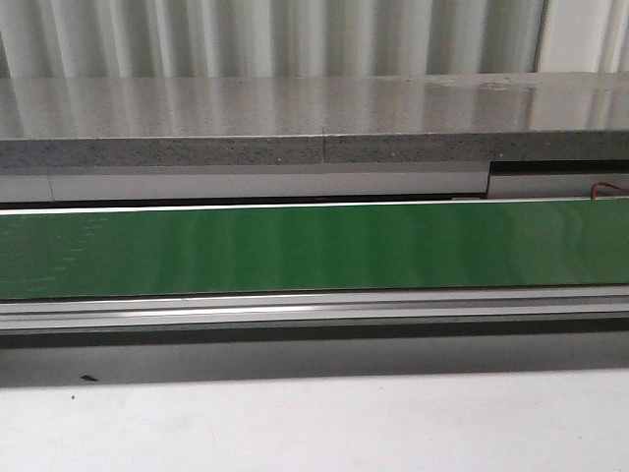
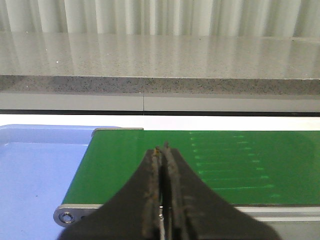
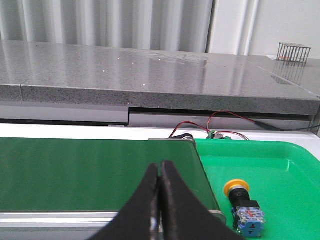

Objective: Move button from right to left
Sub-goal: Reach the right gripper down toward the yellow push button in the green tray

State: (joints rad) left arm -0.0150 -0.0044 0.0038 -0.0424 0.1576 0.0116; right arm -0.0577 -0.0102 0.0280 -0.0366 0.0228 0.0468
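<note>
Front view is showing a long glossy green conveyor belt (image 1: 314,251) running across the frame, with a speckled grey stone ledge (image 1: 314,108) lying behind it and a plain white desk (image 1: 314,423) stretching in front. Neither arm is appearing in this view.

Left wrist view is showing the black left pincer (image 2: 162,150) hanging over the near edge of the belt, close to the belt's end. Its two fingers are pressing together along their length and are gripping nothing. A pale blue plastic tray (image 2: 35,175) is sitting just beside that end of the belt.

Right wrist view is showing the black right pincer (image 3: 160,167) hanging over the other end of the belt, its fingers likewise clenched against each other and carrying nothing. A bright green plastic tray (image 3: 280,165) is sitting just beside this end. The button (image 3: 242,202), a push switch with a round yellow cap, a black collar and a blue and clear block at its base, is lying on its side on the floor of the green tray, near the belt-side wall and apart from the right pincer. Red and black wires (image 3: 220,125) are looping behind the tray, and a small wire cage (image 3: 294,52) is standing on the ledge.
</note>
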